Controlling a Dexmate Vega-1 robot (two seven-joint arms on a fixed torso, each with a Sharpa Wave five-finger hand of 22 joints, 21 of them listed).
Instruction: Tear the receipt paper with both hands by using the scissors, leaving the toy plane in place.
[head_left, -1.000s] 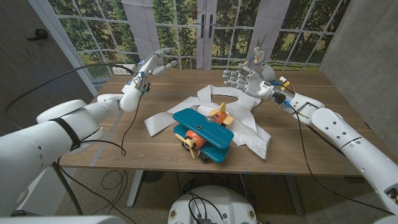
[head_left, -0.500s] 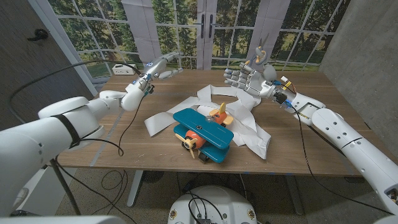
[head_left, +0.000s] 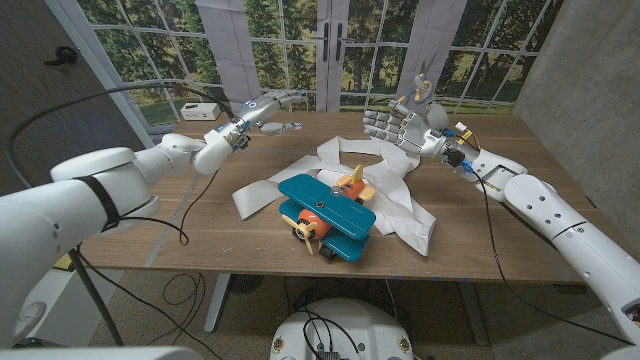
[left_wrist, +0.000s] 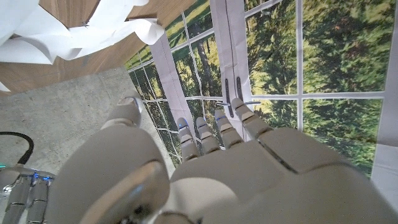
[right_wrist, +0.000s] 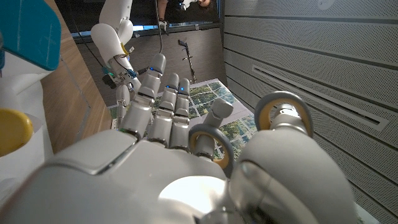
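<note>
The wooden table (head_left: 500, 190) filled the middle of the head view, and across its centre the receipt paper (head_left: 395, 195) lay in loose white loops, its long run slanting from the middle left down to the lower right. On the paper's lower middle stood the toy plane (head_left: 325, 215), teal with an orange nose.

The right hand (head_left: 400, 125) hung in the upper right of centre, just above the paper's far end and the nearer of the two to it. It held the scissors (head_left: 420, 85) with fingers through the grey handle rings, the other fingers spread; the blades pointed up, away from the paper, which lay below and left of that hand.

The left hand (head_left: 265, 108) reached toward the upper middle, fingers extended and apart, holding nothing, and apart from the paper, which lay down and right of it.
</note>
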